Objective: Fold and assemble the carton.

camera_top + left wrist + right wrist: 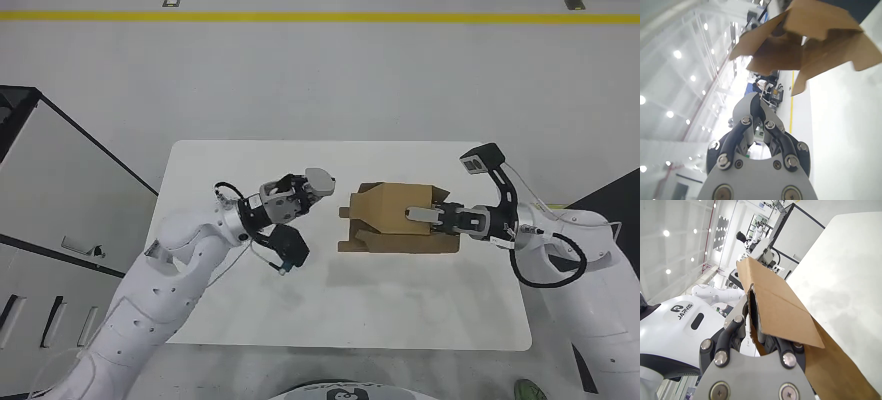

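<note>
Held above the white rectangular table, right of centre: brown cardboard carton, part-formed, flaps loose. Clamped on 1 wall panel: right gripper. Just beside carton, not touching: left gripper, closed, empty.

I read no text, label or number on carton: plain brown board on every face I see. No print on table top. Beyond table's far edge, yellow floor line, a marking without wording.

White table — a yellow floor line runs beyond it.
</note>
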Motion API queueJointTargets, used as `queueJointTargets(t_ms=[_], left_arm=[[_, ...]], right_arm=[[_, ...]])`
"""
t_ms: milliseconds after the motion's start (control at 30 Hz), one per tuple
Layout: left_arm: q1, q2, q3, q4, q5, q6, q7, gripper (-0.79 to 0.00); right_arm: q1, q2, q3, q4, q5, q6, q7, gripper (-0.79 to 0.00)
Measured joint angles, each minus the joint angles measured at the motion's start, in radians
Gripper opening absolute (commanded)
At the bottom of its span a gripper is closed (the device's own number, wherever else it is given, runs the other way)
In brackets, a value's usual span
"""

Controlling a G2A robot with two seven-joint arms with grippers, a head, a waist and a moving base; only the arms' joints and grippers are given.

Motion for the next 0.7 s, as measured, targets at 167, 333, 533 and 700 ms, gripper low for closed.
queueJointTargets(t_ms=[167, 333, 533, 700], left_arm=[[0.012, -0.001, -0.008, -0.019, -0.086, 0.003, -0.012, -0.785], [0.021, -0.004, -0.023, -0.013, -0.132, -0.024, -0.072, -0.785], [0.070, -0.014, -0.107, -0.064, -0.540, -0.172, -0.406, -0.785], [0.093, -0.018, -0.130, -0.099, -0.791, -0.146, -0.475, -0.785]], right_arm=[[0.000, 0.000, 0.000, 0.000, 0.000, 0.000, 0.000, -0.785], [0.000, 0.000, 0.000, 0.000, 0.000, 0.000, 0.000, -0.785], [0.000, 0.000, 0.000, 0.000, 0.000, 0.000, 0.000, -0.785], [0.000, 0.000, 0.000, 0.000, 0.000, 0.000, 0.000, -0.785]])
